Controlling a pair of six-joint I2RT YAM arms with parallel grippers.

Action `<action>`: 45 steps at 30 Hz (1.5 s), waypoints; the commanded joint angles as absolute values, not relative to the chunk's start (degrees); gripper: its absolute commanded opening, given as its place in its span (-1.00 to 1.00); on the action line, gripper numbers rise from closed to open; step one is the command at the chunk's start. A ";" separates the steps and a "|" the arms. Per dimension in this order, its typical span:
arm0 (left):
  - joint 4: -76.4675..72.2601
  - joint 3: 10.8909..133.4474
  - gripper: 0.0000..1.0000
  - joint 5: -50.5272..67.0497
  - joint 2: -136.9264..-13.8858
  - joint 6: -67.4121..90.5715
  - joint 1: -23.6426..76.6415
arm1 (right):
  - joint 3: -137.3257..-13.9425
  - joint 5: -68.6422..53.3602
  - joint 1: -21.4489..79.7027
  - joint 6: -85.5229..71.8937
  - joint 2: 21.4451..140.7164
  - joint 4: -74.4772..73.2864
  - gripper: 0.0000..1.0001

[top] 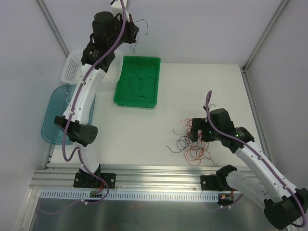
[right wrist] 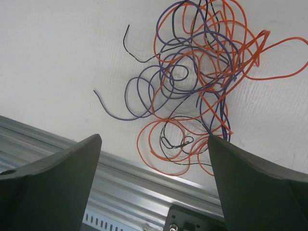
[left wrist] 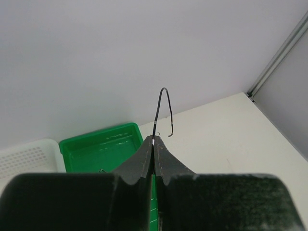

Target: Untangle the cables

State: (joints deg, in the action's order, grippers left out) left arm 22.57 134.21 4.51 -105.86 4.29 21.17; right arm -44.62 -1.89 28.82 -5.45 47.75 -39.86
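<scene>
Black and hair-thin, one wire [left wrist: 161, 101] arches from the left gripper [left wrist: 154, 144], which is clamped shut on it high above the green tray [top: 136, 103], where further strands [top: 137, 82] are too fine to count. Bare white table [top: 144, 130] lies open rightward. Near its front edge the cables [right wrist: 202, 82], glossy orange, purple and black loops, lie tangled beneath the right gripper [right wrist: 154, 142], whose wide-spread fingers partly hide them from above.

White table [top: 192, 91] inside pale walls [top: 192, 29], aluminium corner posts [top: 262, 36], slotted near rail [top: 144, 180].
</scene>
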 commanded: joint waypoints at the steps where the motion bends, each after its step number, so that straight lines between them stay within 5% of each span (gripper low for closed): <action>1: 16.61 135.27 -1.00 6.86 -106.16 6.68 19.25 | -44.38 -3.25 29.09 -4.22 48.78 -37.53 0.93; 18: 12.13 119.28 -0.97 9.40 -123.66 11.60 15.03 | -43.51 -3.43 29.09 -3.69 50.80 -36.82 0.93; 22: 12.13 111.65 0.27 7.83 -120.07 11.86 15.03 | -43.42 -1.68 29.09 -3.17 50.63 -37.53 0.93; 25: 12.22 107.42 0.60 8.34 -113.14 12.48 15.29 | -43.94 3.68 29.09 -2.99 51.15 -39.11 0.93; 26: 12.22 104.27 0.86 8.70 -110.85 12.65 15.55 | -44.03 5.26 28.92 -3.42 51.41 -39.55 0.93; 33: 13.18 84.58 0.99 10.28 -86.36 12.65 23.89 | -42.63 7.13 24.96 -6.24 55.01 -39.21 0.98; 39: 13.80 65.33 0.98 10.19 -68.86 18.09 34.87 | -39.47 5.89 22.76 -6.59 61.33 -31.93 0.71; 45: 13.71 48.71 0.98 10.02 -57.85 24.78 41.39 | -39.20 2.55 24.25 -4.05 65.13 -26.19 -0.16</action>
State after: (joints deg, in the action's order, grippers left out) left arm 12.62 53.80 10.02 -60.77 20.10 39.48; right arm -38.50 4.60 23.31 -5.21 65.10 -31.20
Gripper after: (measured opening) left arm 0.992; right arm 0.460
